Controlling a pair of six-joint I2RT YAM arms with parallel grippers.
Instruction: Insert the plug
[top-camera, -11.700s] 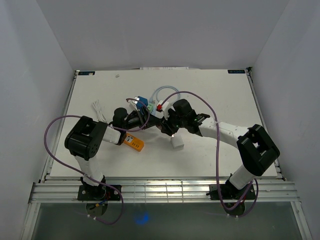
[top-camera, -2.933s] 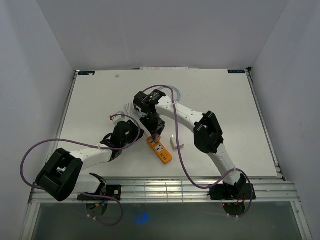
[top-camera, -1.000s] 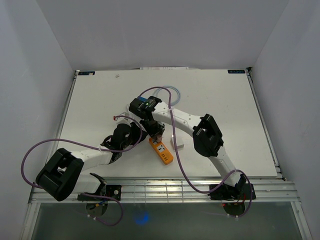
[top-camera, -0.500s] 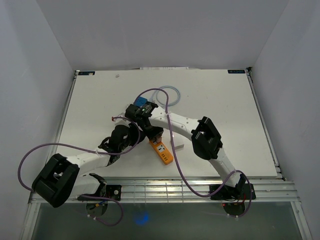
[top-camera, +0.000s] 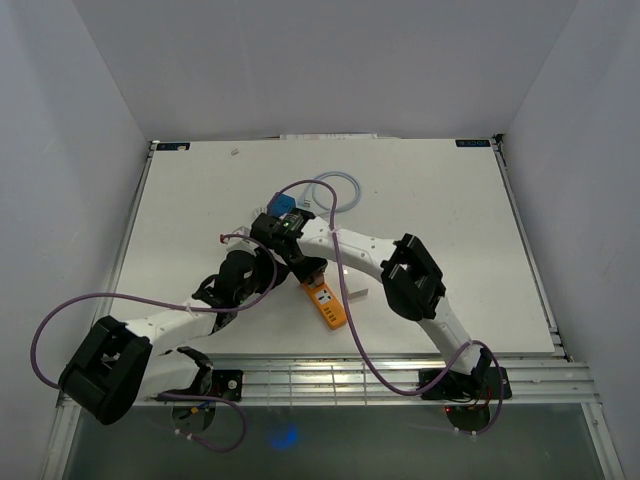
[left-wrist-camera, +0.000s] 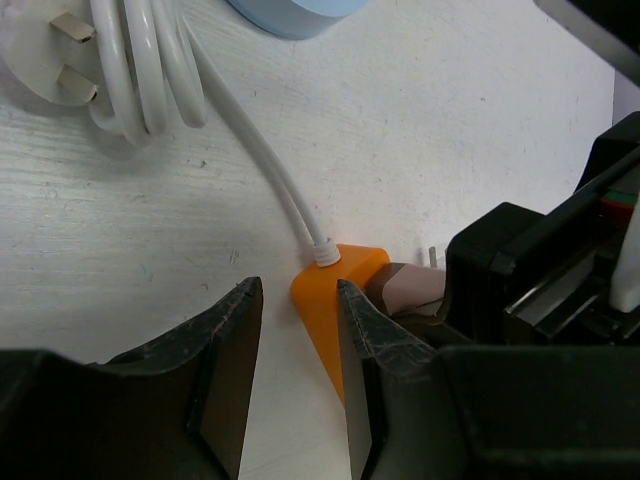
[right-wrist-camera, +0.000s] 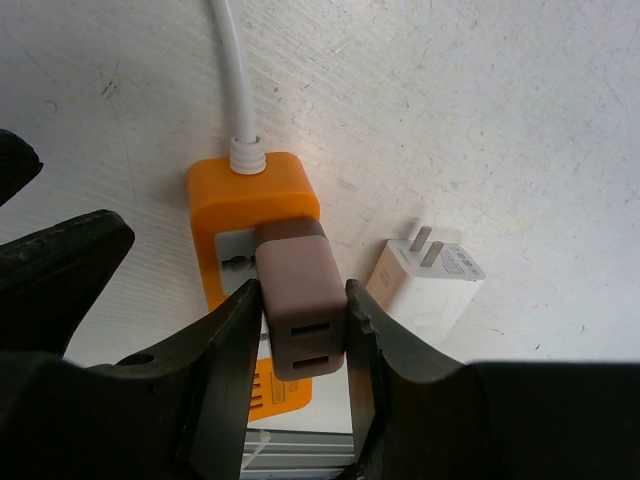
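The orange power strip (top-camera: 326, 306) lies on the white table near the front, with its white cord leaving its far end. My right gripper (right-wrist-camera: 300, 302) is shut on the brown plug (right-wrist-camera: 295, 280), a two-port charger, and holds it upright on the strip's (right-wrist-camera: 250, 195) first socket. I cannot see its prongs. My left gripper (left-wrist-camera: 297, 295) is open at the strip's cord end (left-wrist-camera: 340, 275), with one finger (left-wrist-camera: 365, 345) against the strip's side and part of that end between the jaws. The plug also shows in the left wrist view (left-wrist-camera: 405, 285).
A white charger (right-wrist-camera: 425, 285) lies prongs up just right of the strip and also shows in the top view (top-camera: 357, 293). The strip's coiled white cord (left-wrist-camera: 150, 70) and its wall plug (left-wrist-camera: 50, 40) lie to the left. A pale blue cable loop (top-camera: 335, 190) lies behind.
The right gripper has brought the brown plug down and forward onto the strip's socket. The left arm has slid in towards the strip's cord end. The strip has shifted slightly towards the front.
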